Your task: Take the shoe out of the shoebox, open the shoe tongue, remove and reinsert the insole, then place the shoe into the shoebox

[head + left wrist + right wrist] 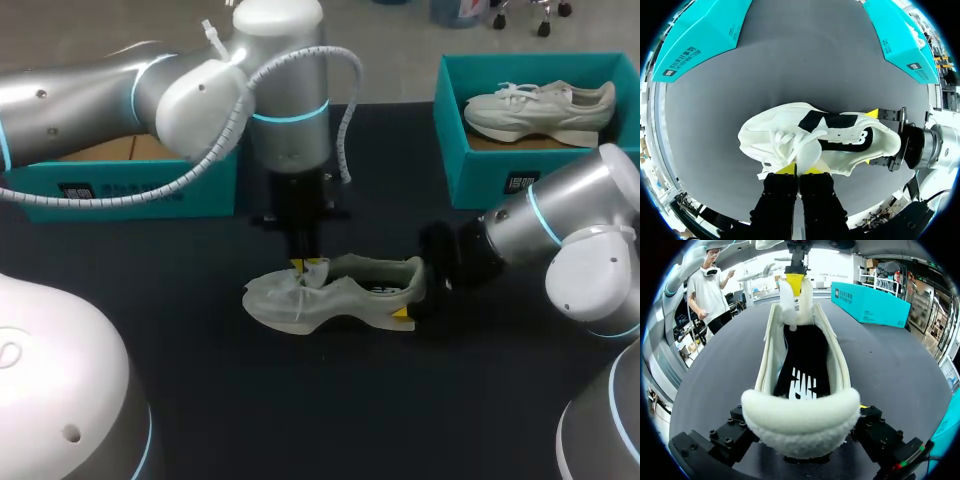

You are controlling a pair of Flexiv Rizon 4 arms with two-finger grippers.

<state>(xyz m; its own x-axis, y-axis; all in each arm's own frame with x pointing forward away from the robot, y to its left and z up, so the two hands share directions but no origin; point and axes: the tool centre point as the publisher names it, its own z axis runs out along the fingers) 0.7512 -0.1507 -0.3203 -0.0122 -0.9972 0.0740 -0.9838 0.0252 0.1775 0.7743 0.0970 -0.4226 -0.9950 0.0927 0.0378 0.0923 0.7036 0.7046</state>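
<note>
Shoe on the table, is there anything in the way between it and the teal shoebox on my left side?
Nothing lies on the table between the shoe and the left shoebox. Only the left arm hangs over that stretch, its pincer pinching the tongue; the right pincer holds the heel.

No print is legible. Dark labels (75, 190) on the left shoebox (190, 185) and right shoebox (470, 180) are too small to read. A white logo (802, 384) marks the black insole (805, 352) of the shoe (800, 425).
</note>
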